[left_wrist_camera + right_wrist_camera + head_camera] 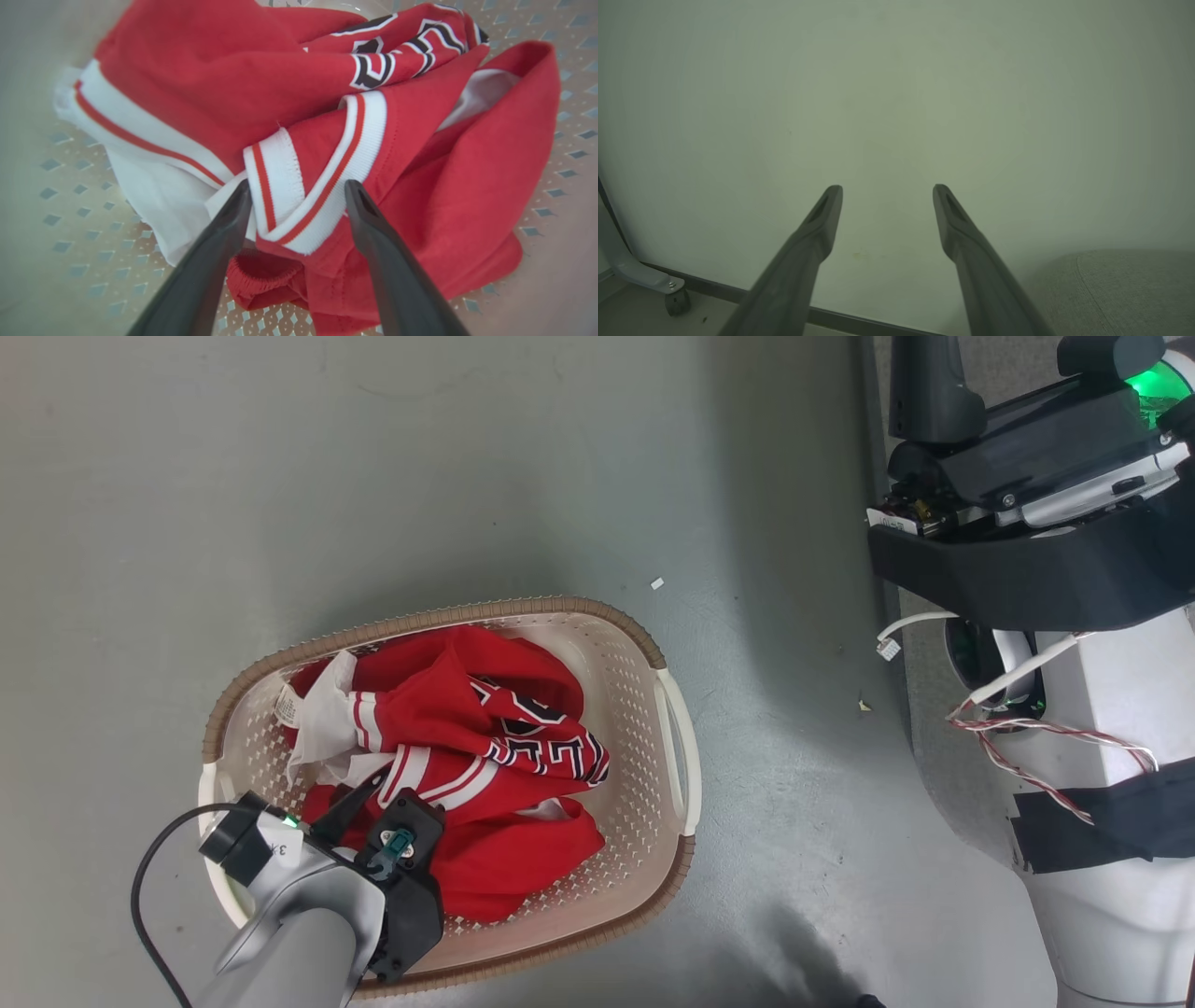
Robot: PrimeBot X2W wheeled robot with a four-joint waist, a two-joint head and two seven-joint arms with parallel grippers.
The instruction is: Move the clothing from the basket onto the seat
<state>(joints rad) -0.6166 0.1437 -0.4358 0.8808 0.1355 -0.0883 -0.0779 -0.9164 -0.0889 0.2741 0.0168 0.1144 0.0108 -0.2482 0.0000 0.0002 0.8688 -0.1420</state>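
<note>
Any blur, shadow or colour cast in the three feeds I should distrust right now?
Head view: evenly lit and sharp, with soft shadow on the floor around the basket. Left wrist view: clothing crisp at centre, basket perforations stretched and soft toward the edges. Right wrist view: dim, greenish, hazy; seat weave readable at lower right.

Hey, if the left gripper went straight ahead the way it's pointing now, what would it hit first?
Most likely the striped trim of the jersey, which sits right in front of the open left gripper, on the pile in the basket.
</note>
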